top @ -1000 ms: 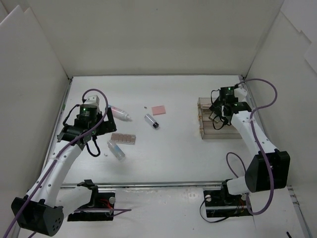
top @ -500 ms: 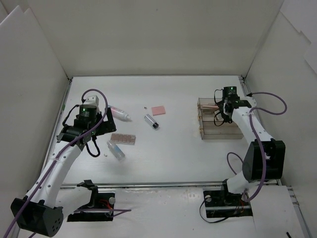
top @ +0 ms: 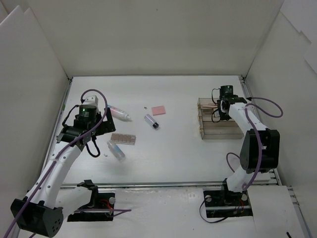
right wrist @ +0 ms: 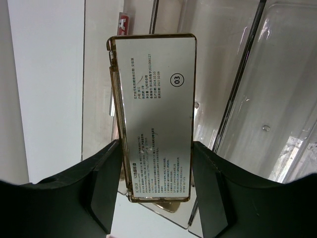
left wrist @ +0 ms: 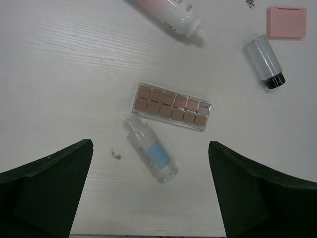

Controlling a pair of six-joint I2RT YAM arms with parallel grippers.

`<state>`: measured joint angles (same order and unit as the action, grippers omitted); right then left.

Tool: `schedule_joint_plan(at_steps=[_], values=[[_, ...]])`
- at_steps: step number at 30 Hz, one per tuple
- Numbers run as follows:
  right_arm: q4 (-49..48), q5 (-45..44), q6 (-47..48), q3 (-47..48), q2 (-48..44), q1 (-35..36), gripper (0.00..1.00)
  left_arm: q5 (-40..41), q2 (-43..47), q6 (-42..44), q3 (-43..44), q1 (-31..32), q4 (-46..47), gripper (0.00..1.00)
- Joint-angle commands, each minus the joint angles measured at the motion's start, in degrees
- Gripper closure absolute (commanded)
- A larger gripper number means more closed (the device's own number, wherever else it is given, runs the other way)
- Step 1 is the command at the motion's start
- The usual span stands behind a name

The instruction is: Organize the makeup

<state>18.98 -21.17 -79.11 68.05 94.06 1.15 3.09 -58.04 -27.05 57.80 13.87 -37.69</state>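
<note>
My left gripper (top: 96,135) is open and empty, above a clear bottle with a blue label (left wrist: 150,154) and a brown palette (left wrist: 172,106); the jaws stand wide apart (left wrist: 149,148). A pink bottle (left wrist: 171,14), a small clear bottle with a black cap (left wrist: 264,62) and a pink square (left wrist: 286,22) lie farther off. My right gripper (right wrist: 156,148) is shut on a gold-edged palette (right wrist: 153,99), white label side towards the camera. It holds it over the clear acrylic box (top: 218,130) at its far end (top: 221,110).
The enclosure's white walls stand on the left, right and back. The acrylic box's dividers (right wrist: 242,74) run just right of the held palette. The pink bottle (top: 119,113), capped bottle (top: 151,121) and pink square (top: 158,110) lie mid-table.
My right gripper has come down and turned over the box's far end with the palette, and the forearm has swung in. The left arm has not moved.
</note>
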Motion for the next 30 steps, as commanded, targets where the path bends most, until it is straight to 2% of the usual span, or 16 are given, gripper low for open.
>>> schedule_joint_plan(at_steps=[1, 4, 6, 7, 10, 15, 18, 22, 24, 26, 29, 30], values=[[-1.0, -2.7, -3.9, 2.6, 0.4, -0.4, 0.62, 1.5, 1.2, 0.9, 2.0, 0.3, 1.0, 0.02], [-1.1, -2.1, -4.5, 2.1, 0.6, -0.4, 0.47, 1.6, 1.2, 1.1, 2.0, 0.3, 0.8, 0.03], [-1.1, -2.1, -5.1, 1.6, 0.5, -0.4, 0.43, 1.7, 1.3, 1.0, 1.9, 0.3, 0.7, 0.02], [-1.1, -2.2, -5.8, 1.4, 0.5, -0.4, 0.37, 1.7, 1.3, 1.0, 1.9, 0.3, 0.7, 0.02], [-1.1, -2.0, -6.0, 1.2, 0.3, -0.4, 0.27, 1.5, 1.2, 1.0, 2.0, 0.3, 0.8, 0.02], [-1.1, -1.2, -4.0, 1.7, -0.2, -0.4, 0.24, 1.4, 1.1, 0.9, 2.1, 0.3, 0.7, 0.02], [-1.3, -1.9, 3.8, 4.5, -1.3, 0.4, 0.25, 1.4, 1.4, 1.0, 2.3, 0.3, 0.5, 0.03], [-4.6, -1.2, 25.0, 8.3, -2.9, 4.6, 0.29, 1.7, 1.5, 0.9, 2.0, 0.3, 0.4, 0.02], [-7.8, 3.3, 35.2, 8.8, -4.1, 7.0, 0.34, 1.7, 1.3, 0.5, 1.7, 0.3, 0.5, 0.02], [-9.1, 8.5, 41.5, 10.4, -4.5, 10.1, 0.35, 1.9, 0.8, -0.1, 1.4, 0.3, 0.3, 0.03], [-10.8, 23.0, 60.7, 13.8, -3.0, 14.7, 0.33, 2.2, -0.1, -1.2, 1.3, 0.3, -1.1, 0.03], [-10.8, 29.5, 64.6, 14.4, -1.9, 17.5, 0.33, 2.9, -0.2, -1.9, 1.3, 0.3, -1.4, 0.03]])
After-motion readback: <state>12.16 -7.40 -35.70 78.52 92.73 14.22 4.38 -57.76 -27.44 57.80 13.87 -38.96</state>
